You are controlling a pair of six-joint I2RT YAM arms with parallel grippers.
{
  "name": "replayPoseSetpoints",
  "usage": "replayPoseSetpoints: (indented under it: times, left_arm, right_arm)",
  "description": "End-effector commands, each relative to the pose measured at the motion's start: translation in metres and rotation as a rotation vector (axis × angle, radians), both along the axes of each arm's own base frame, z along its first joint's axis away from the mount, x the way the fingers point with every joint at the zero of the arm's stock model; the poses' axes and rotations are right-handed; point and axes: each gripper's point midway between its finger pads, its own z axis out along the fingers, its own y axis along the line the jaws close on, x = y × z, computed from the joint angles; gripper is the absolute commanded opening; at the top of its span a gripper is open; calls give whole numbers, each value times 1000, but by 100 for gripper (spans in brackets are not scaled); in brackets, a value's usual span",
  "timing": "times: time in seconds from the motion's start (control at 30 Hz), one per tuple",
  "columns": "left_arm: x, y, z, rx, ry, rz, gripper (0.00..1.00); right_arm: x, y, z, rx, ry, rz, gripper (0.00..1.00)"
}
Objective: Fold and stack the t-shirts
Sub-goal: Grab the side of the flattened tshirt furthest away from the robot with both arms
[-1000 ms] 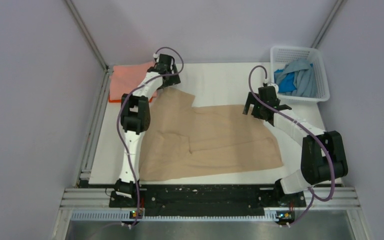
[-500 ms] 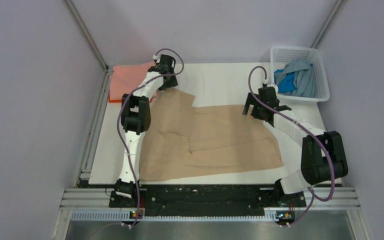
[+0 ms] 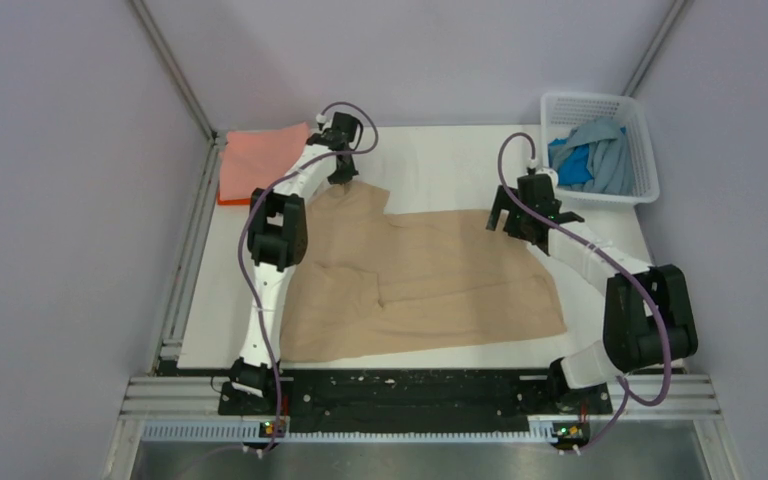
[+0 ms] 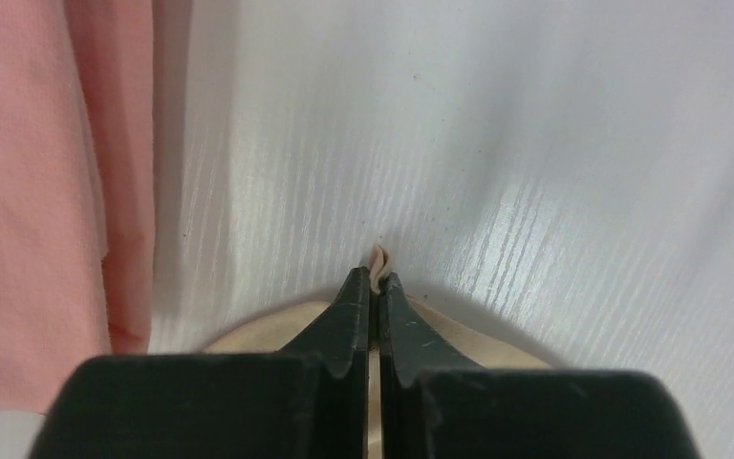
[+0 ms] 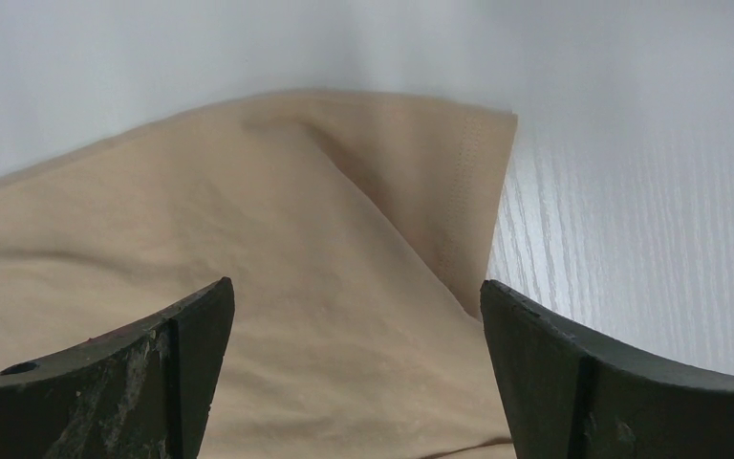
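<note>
The left gripper [image 4: 375, 279] pinches a nub at the far left corner of the tan t-shirt [image 3: 430, 280], cloth poking just past its closed jaws, while the right gripper [image 5: 354, 292] hangs with jaws wide and the far right corner lying below and between them, likely so both can lift that edge for a fold.

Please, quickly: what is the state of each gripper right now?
Left gripper: closed, pinching an edge of the tan shirt.
Right gripper: open, holding nothing, over a corner of the same shirt.
</note>
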Motion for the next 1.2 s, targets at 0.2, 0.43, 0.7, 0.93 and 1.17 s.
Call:
replayPoseSetpoints:
  times: [0.2,0.43,0.7,0.93,1.17]
  left_arm:
    - [-31,16,9,55,56,-1,0]
    - [-35,3,40,-35,-20,-36,0]
    - [-46,-8,59,-97,-36,-97,0]
    - [-51,-9,58,-110,-30,-100,0]
    - [-44,1,57,-79,-44,-64,0]
  right_arm:
    - [18,-41,22,-97,-69,-200,97]
    - [63,-47,-6,-93,16,-273,88]
    - [86,-48,-39,-85,49,-352,78]
    - [71,-47,-70,-74,103,-361,67]
    - [82,-44,-78,-79,104,-339,23]
